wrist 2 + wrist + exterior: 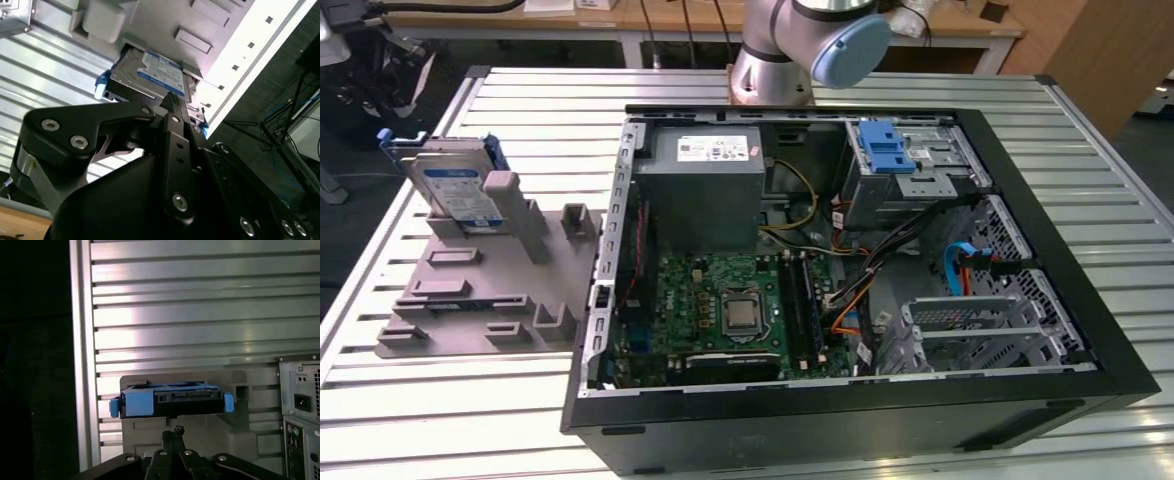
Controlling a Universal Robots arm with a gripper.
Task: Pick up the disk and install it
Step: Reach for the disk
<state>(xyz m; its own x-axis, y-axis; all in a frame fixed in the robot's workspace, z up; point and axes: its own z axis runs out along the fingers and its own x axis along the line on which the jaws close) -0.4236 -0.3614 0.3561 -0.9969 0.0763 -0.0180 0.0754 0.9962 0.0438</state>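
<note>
Fingers (168,441) of the gripper (173,432) closed together, empty, near the disk (170,401), facing its blue-railed edge; disk stands upright in the grey holder (480,290), ribbed table (200,315) open beyond.

The disk (454,190), a flat silver hard drive with a white-and-blue label and blue plastic side rails, is standing on edge, slightly tilted, in a grey holder (480,290) at the exterior view's left. In the first wrist view the disk (172,400) is presenting its dark edge between the blue rails.
</note>
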